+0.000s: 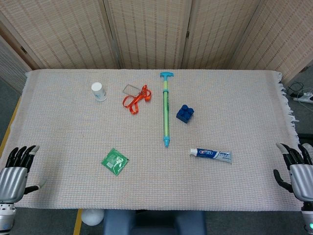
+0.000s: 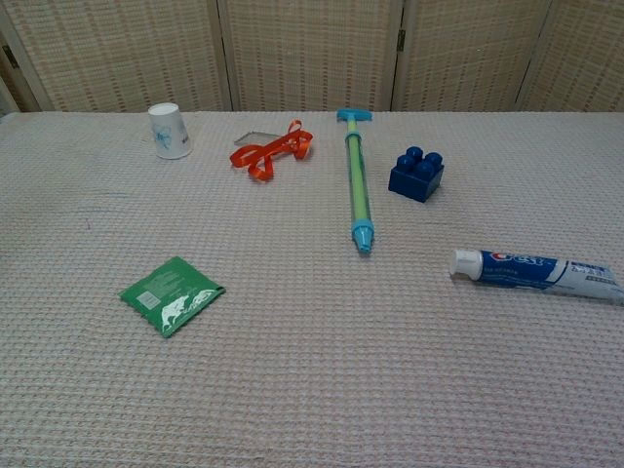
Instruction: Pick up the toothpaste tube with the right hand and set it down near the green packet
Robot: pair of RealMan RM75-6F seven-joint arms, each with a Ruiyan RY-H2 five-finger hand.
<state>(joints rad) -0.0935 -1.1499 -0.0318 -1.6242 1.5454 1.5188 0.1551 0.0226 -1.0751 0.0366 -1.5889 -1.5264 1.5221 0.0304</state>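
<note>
Held above the table's near corners, left hand and right hand, fingers spread, empty; visible in head view only.

1. Surface: beige woven cloth.
2. Toothpaste tube: white cap, blue-and-white body, red in the logo.
3. Packet: green, white print.
4. Lanyard: orange.
5. Brick: dark blue.
6. Pump toy: teal ends, lime barrel.
7. Cup: white.
8. Hands: silver, black fingers.
</note>
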